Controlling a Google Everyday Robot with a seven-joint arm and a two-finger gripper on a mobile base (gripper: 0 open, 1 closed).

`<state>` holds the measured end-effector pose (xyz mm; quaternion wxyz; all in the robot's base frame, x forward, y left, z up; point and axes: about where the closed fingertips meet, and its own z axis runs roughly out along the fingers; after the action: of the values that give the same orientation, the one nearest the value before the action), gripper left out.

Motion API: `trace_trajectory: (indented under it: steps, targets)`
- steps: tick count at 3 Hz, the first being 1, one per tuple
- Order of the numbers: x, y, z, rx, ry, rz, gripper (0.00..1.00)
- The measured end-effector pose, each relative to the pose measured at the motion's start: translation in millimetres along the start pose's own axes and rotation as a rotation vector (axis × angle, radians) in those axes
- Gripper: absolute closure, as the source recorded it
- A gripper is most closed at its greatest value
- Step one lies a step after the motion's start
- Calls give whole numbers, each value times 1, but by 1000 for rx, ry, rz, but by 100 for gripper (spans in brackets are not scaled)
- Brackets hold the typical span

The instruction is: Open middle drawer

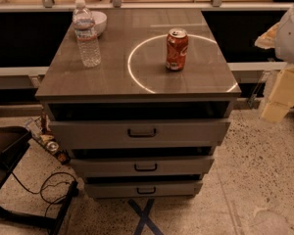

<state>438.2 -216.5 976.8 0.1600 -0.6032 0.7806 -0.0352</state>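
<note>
The grey cabinet has three drawers. The middle drawer [186, 165] is the wide, shallow second front, with a small dark bar handle [145, 167] at its centre. It sits below the taller top drawer front [98, 132] and above the lowest drawer front [112, 189]. Dark gaps show above all three fronts. My gripper [280, 99], cream-coloured, hangs at the right edge of the view under the white arm [291, 31]. It is well to the right of the cabinet and touches no drawer.
On the cabinet top [103, 72] stand a water bottle [86, 33], a white bowl [99, 21] and a red soda can [177, 49]. A dark chair and cables [49, 190] sit at the lower left. A blue tape cross [144, 217] marks the floor in front.
</note>
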Motion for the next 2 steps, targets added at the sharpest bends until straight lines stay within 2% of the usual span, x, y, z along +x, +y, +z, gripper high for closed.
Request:
trace_trajectory:
  steps: [1, 2]
  targets:
    - [0, 0, 0, 0, 0, 0, 0]
    - [4, 4, 14, 5, 71, -19, 0]
